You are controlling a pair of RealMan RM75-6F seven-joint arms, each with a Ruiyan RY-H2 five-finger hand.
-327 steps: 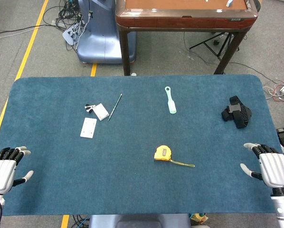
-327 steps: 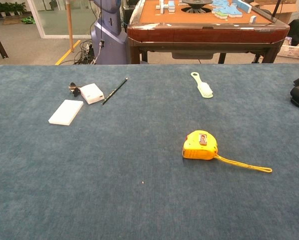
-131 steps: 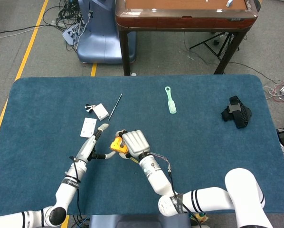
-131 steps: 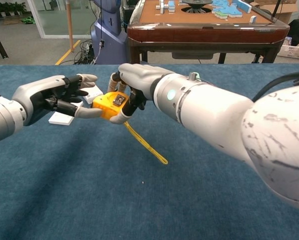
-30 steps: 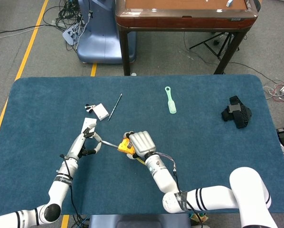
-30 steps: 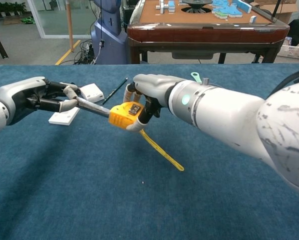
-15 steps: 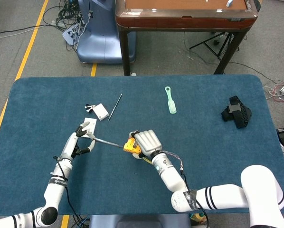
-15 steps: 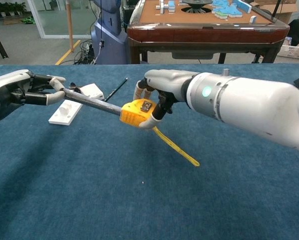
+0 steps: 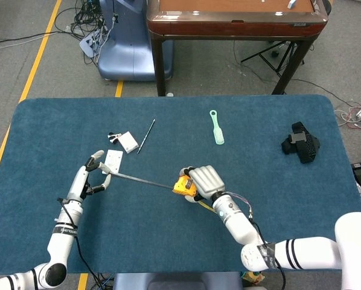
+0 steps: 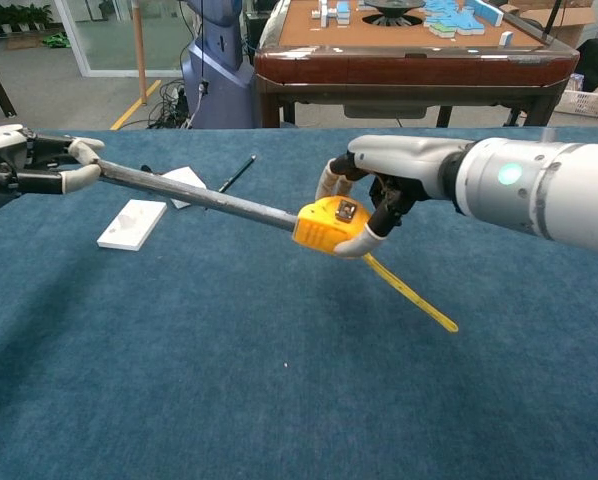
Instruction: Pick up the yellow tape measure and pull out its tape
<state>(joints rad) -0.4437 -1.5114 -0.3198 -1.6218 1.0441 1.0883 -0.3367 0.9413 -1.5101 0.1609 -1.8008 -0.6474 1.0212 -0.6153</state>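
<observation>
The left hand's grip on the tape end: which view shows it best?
The chest view. There the left hand is large and side-on, and its fingers visibly pinch the end of the tape drawn from the yellow tape measure. In the head view the same hand is small, its grip barely readable.

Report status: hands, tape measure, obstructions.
Right hand grips yellow tape measure above blue table. Left hand pinches grey tape blade, drawn out taut. Nothing obstructing.
</observation>
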